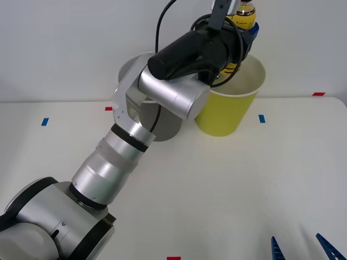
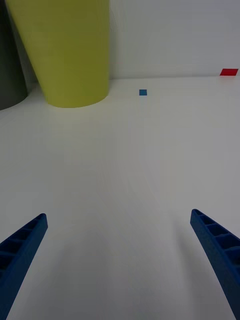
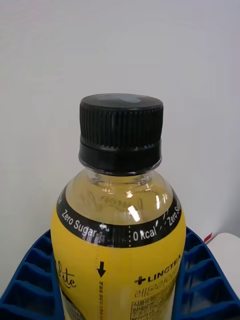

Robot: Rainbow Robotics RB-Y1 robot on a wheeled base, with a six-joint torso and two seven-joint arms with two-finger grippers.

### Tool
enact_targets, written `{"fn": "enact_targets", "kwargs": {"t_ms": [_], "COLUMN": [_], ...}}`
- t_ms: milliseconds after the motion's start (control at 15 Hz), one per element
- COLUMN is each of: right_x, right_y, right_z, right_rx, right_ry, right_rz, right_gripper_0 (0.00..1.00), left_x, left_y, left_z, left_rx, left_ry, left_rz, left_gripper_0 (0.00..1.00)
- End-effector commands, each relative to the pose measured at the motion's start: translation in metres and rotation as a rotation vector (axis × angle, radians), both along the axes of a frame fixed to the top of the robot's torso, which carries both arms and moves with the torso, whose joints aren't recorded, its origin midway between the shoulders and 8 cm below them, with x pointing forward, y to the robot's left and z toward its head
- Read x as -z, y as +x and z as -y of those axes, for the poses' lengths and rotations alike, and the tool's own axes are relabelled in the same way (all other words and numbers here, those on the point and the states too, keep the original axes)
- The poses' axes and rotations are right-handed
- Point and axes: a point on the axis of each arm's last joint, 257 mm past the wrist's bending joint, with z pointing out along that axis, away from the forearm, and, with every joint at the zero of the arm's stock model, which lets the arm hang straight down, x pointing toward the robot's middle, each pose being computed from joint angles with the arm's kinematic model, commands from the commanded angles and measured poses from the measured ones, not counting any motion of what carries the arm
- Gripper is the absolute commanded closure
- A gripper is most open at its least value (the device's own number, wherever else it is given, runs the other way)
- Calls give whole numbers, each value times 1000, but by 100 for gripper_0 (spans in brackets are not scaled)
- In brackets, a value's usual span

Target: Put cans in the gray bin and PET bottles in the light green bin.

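Observation:
My left arm reaches across the table, and my left gripper [image 1: 246, 30] is opening around the PET bottle [image 1: 245, 15], which is upright above the mouth of the light green bin [image 1: 225, 108]. In the left wrist view the bottle [image 3: 120, 240] shows a yellow label, a clear neck and a black cap between the blue fingers [image 3: 30, 285]. The gray bin [image 1: 129, 66] stands just left of the green one, partly behind my left arm. My right gripper [image 1: 303, 250] rests open near the table's front right edge, facing both bins [image 2: 70, 50]. Cans are out of view.
Small blue tape marks [image 1: 262, 118] and red ones [image 1: 318, 93] lie on the white table [image 1: 244, 184]. A pale wall stands close behind the bins. The gray bin's side [image 2: 10, 75] borders the green bin in the right wrist view.

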Motion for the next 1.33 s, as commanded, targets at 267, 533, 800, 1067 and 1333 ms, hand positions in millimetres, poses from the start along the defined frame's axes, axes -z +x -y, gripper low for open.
{"fn": "enact_targets", "kwargs": {"t_ms": [267,533,800,1067,1333], "right_x": [0,0,0,0,0], "right_y": [0,0,0,0,0], "right_z": [0,0,0,0,0], "right_rx": [0,0,0,0,0], "right_ry": [0,0,0,0,0], "right_rz": [0,0,0,0,0], "right_gripper_0": [0,0,0,0,0], "left_x": [0,16,19,49,87], "left_y": [-1,-25,-58,-70,-106], "left_z": [1,-5,-46,-100,-150], "left_rx": [5,20,-9,-67,-123], "left_ry": [-16,-43,-37,-47,-46], "left_rz": [-13,-14,-3,25,14], "left_gripper_0": [0,0,0,0,0]}}
